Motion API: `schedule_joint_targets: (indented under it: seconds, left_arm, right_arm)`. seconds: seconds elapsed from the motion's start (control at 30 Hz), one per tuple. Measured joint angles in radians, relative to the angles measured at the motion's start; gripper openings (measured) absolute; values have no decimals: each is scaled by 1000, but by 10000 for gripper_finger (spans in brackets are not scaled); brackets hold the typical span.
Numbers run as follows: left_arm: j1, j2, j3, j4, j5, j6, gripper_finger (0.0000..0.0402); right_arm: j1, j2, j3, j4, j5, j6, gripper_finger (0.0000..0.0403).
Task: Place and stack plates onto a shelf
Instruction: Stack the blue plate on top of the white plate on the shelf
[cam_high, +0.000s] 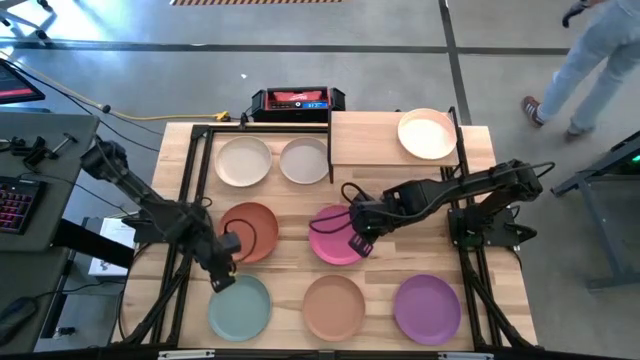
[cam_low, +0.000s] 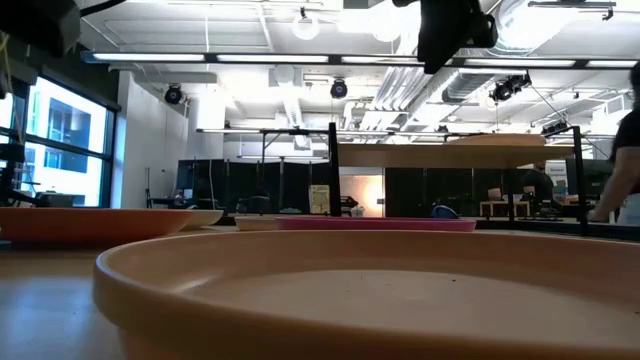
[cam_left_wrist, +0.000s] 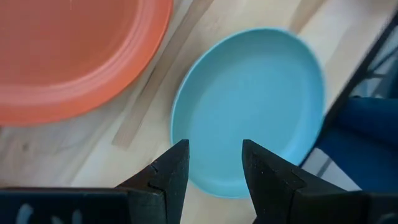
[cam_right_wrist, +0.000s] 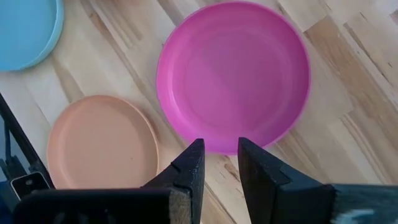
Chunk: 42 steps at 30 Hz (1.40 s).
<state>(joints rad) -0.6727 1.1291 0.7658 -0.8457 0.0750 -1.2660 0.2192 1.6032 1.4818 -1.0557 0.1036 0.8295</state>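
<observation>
Plates lie flat on the light-wood counter (cam_high: 290, 205): two off-white, orange-red (cam_high: 250, 231), magenta (cam_high: 334, 236), teal (cam_high: 240, 306), tan (cam_high: 334, 307), purple (cam_high: 427, 308). One pale plate (cam_high: 427, 134) sits on the shelf (cam_high: 365, 140). Left jaws (cam_high: 224, 280) hang open and empty at the teal plate's rim; right jaws (cam_high: 358, 245) stand narrowly parted, empty, over the magenta rim. Grey concrete floor and ceiling-lit workshop surround.

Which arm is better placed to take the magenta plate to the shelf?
Right. The right gripper hangs open over the magenta plate, nearer the shelf; the left gripper hangs by the teal plate.
</observation>
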Motion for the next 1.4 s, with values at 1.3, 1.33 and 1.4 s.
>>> schedule_joint_targets:
  seconds: [1.3,1.33,1.4]
  left_arm:
    - [-103,383,0,89,4,-215,138]
    - [-103,385,0,90,4,-216,138]
    - [-102,387,0,98,5,-216,138]
  right_arm:
    - [9,0,0,0,2,-132,75]
    - [13,0,0,0,2,-132,75]
    - [22,0,0,0,2,-132,75]
